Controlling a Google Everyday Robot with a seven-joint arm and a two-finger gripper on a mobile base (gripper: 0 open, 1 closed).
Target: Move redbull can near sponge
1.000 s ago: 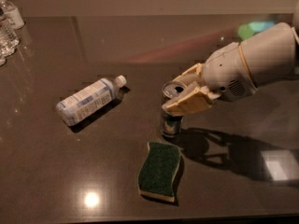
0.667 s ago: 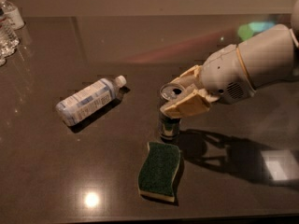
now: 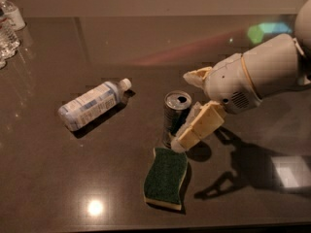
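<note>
The redbull can (image 3: 174,116) stands upright on the dark table (image 3: 146,47), its open top showing. Its base is right at the far end of the sponge (image 3: 165,177), which lies flat with its green side up and its yellow foam edge showing. My gripper (image 3: 187,108) is at the can's right side, on the white arm that comes in from the right. It is open. One cream finger (image 3: 198,76) is behind the can. The other finger (image 3: 200,126) slants down past the can's right side, well above the table.
A clear plastic water bottle (image 3: 92,104) with a white cap lies on its side left of the can. More water bottles (image 3: 9,23) stand at the far left corner. The arm's shadow falls on the table at the right.
The gripper's fingers have spread and drawn back to the right off the can's top. The can's whole top now shows. The can has moved slightly nearer the sponge, which has not moved.
</note>
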